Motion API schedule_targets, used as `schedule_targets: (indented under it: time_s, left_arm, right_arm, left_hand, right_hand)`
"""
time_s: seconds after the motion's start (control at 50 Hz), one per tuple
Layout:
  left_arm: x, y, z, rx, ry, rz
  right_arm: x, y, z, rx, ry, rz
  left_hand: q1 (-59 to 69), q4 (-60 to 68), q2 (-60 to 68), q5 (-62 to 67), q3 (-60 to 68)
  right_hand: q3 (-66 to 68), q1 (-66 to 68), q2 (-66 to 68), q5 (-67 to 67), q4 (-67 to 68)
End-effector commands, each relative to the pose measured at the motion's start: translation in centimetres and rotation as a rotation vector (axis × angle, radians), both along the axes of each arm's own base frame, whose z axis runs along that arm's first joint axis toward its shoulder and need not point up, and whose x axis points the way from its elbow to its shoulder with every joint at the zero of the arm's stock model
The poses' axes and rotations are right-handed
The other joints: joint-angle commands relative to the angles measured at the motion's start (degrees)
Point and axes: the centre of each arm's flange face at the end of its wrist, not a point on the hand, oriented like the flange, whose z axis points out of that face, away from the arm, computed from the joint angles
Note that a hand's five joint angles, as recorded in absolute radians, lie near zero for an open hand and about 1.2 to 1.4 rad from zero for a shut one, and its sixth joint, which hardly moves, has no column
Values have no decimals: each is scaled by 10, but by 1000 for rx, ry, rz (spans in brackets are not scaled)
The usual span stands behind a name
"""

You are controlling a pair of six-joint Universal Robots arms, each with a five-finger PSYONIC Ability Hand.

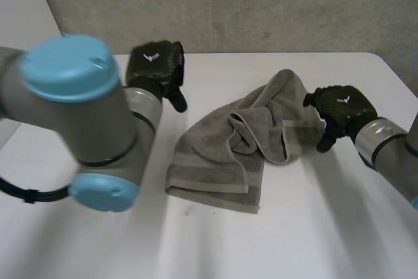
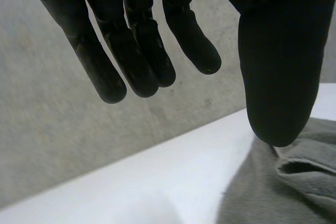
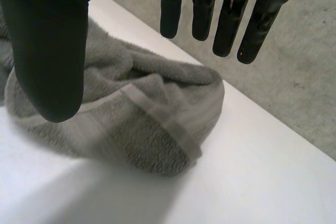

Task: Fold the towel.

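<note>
Soft, even light over a bright white table (image 1: pixel 274 240).
The table is the brightest thing in every view. The grey wall (image 1: pixel 261 4) behind both hands is lit flat and even. The left hand (image 1: pixel 155 63) and the right hand (image 1: pixel 341 106) are so black that they look like dark shapes in the wrist views, with only tiny glints on the right hand's fingers (image 3: pixel 229 19). The towel (image 1: pixel 225 155) between the hands holds small dark shadows in its folds, deepest in the folds near its middle. It lays a thin, soft shadow on the table along its edge.
</note>
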Motion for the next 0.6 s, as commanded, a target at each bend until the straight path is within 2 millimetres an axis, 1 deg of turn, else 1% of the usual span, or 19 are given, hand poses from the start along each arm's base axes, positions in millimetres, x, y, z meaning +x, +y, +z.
schedule_targets:
  time_s: [0.02,0.04,0.06,0.08,0.1,0.12,0.2,0.22,0.24,0.28,0.34,0.4,0.42,0.44,0.46,0.5,0.52,0.54,0.6]
  left_arm:
    - [19,14,22,-31,-107,-22]
    - [23,12,17,-15,-111,-14]
    - [23,13,12,5,-111,-16]
    - [23,13,12,5,-111,-16]
    - [24,14,6,24,-105,-16]
    - [23,13,2,46,-83,-17]
    - [18,9,-17,122,-25,-28]
    - [15,6,-24,156,7,-32]
    - [15,6,-24,156,7,-32]
    - [6,3,-39,214,60,-49]
    - [0,2,-52,269,101,-63]
    - [-2,0,-56,288,122,-74]
    - [-4,0,-60,303,130,-86]
    - [-6,0,-64,314,130,-101]
    - [-6,0,-64,314,130,-101]
    - [-7,0,-69,328,125,-111]
    - [-7,0,-69,328,125,-111]
    - [-8,0,-69,324,125,-114]
    - [-11,-3,-76,316,131,-115]
  right_arm:
    - [3,-1,10,69,-100,9]
    - [3,-1,10,69,-100,9]
    - [4,1,7,86,-110,9]
    - [4,1,6,87,-110,9]
    - [3,2,3,97,-111,8]
    - [3,4,-2,110,-109,7]
    - [3,7,-7,120,-105,8]
    - [3,7,-9,121,-106,8]
    - [2,7,-12,120,-104,4]
    - [1,7,-14,120,-105,2]
    - [0,7,-22,120,-103,-2]
    - [-1,8,-29,132,-100,-4]
    - [-1,8,-29,132,-100,-4]
    - [0,8,-31,136,-98,-2]
    - [0,8,-31,136,-98,-2]
    - [0,8,-33,142,-94,-2]
    - [0,8,-33,142,-94,-2]
    - [0,9,-34,140,-87,2]
    - [1,10,-37,141,-67,9]
  left_hand:
    - [109,104,103,683,104]
    - [109,104,103,683,104]
    - [-4,-9,-10,570,-9]
    - [-5,-10,-11,569,-10]
    - [-259,-265,-266,314,-265]
    - [-324,-329,-330,250,-329]
    - [-425,-431,-432,148,-431]
    - [-522,-527,-528,52,-528]
    - [-523,-528,-529,51,-529]
    - [-566,-572,-573,7,-572]
    - [-570,-575,-576,4,-576]
    - [-560,-565,-566,14,-566]
    - [-521,-527,-528,52,-527]
    - [-416,-422,-423,157,-422]
    - [-415,-421,-422,158,-421]
    - [-25,-31,-32,548,-31]
    - [-23,-29,-30,550,-29]
    - [75,69,68,648,69]
    - [66,61,60,640,60]
  right_hand:
    - [-12,8,-24,-2,-6]
    - [-12,8,-24,-2,-6]
    - [-12,8,-24,-2,-6]
    - [-12,8,-24,-2,-6]
    - [-12,8,-24,-2,-6]
    - [-12,8,-24,-2,-6]
    - [-12,8,-24,-2,-6]
    - [-12,8,-24,-2,-6]
    - [-12,8,-24,-2,-6]
    - [-12,8,-24,-2,-6]
    - [-12,8,-24,-2,-6]
    - [-12,8,-24,-2,-6]
    - [-12,8,-24,-2,-6]
    - [-12,8,-24,-2,-6]
    - [-12,8,-24,-2,-6]
    - [-12,8,-24,-2,-6]
    - [-12,8,-24,-2,-6]
    - [-12,8,-24,-2,-6]
    - [-12,8,-24,-2,-6]
